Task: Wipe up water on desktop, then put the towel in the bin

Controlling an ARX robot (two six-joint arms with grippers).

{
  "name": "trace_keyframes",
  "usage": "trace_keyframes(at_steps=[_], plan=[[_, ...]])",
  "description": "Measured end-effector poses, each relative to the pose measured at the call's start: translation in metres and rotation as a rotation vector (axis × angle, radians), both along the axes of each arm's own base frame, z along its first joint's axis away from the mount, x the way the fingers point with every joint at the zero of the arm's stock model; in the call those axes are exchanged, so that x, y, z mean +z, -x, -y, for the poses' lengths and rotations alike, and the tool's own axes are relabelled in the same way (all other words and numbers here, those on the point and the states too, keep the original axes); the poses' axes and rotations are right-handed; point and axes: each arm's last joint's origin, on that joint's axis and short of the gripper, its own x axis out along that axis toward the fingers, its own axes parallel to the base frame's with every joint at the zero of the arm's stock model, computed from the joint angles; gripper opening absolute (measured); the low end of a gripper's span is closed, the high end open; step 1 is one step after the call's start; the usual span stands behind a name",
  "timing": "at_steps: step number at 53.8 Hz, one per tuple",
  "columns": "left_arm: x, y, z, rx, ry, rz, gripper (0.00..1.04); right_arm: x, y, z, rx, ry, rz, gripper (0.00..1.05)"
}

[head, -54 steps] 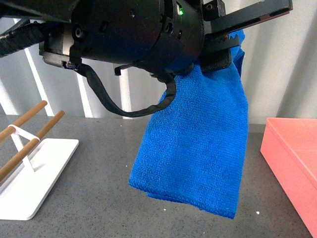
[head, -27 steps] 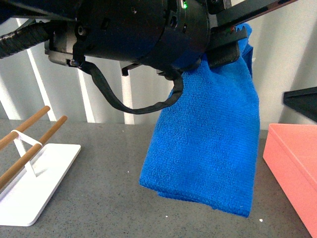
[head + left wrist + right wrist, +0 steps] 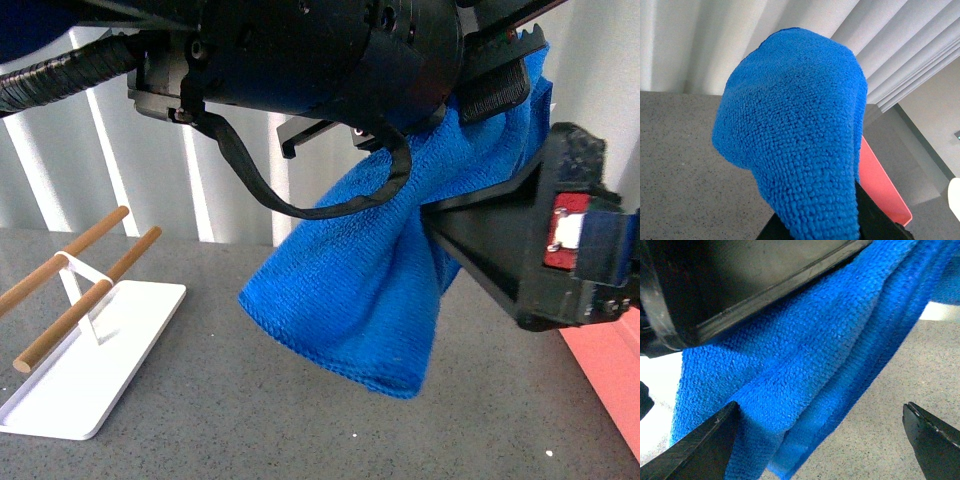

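Note:
The blue towel (image 3: 370,290) hangs above the dark speckled desktop (image 3: 200,410). My left gripper (image 3: 500,78) is shut on its top edge, high in the front view. The towel fills the left wrist view (image 3: 795,130) and hides the jaws there. My right gripper (image 3: 820,440) is open, with its fingers (image 3: 705,450) wide apart; one finger touches the hanging towel (image 3: 805,370). Its black body (image 3: 540,240) shows at the right of the front view, pressed against the towel's side. The salmon-pink bin (image 3: 612,375) lies low at the right, mostly hidden; it also shows in the left wrist view (image 3: 882,187).
A flat white tray with two wooden rails (image 3: 90,350) stands on the desktop at the left. White vertical slats (image 3: 150,170) form the wall behind. The left arm's black body (image 3: 740,280) fills the top of the right wrist view.
The left gripper has held the towel in about the same place. The right gripper has come in from the right and now touches the towel, pushing its lower part leftward.

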Motion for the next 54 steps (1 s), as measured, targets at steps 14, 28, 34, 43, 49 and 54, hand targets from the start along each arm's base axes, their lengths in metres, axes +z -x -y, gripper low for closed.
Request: trace_keyframes(at_steps=[14, 28, 34, 43, 49, 54], plan=[[-0.001, 0.0, 0.0, -0.002, 0.005, -0.014, 0.07, 0.003, -0.002, -0.013, 0.033, -0.008, 0.028, 0.7], [-0.001, -0.002, -0.003, 0.011, 0.005, -0.023, 0.07, 0.01, 0.0, -0.008, 0.028, -0.018, 0.049, 0.21], [-0.001, -0.004, -0.006, 0.018, 0.007, -0.025, 0.07, 0.013, 0.001, -0.004, 0.019, -0.022, 0.056, 0.09], [-0.002, -0.008, -0.013, 0.025, 0.007, -0.027, 0.07, 0.016, 0.0, 0.003, 0.01, -0.025, 0.057, 0.05], [-0.006, -0.012, -0.021, 0.03, 0.01, -0.042, 0.16, 0.017, 0.0, 0.008, -0.001, -0.029, 0.057, 0.05], [-0.01, -0.019, -0.033, 0.038, 0.01, -0.054, 0.38, 0.019, 0.0, 0.013, -0.012, -0.032, 0.054, 0.05]])
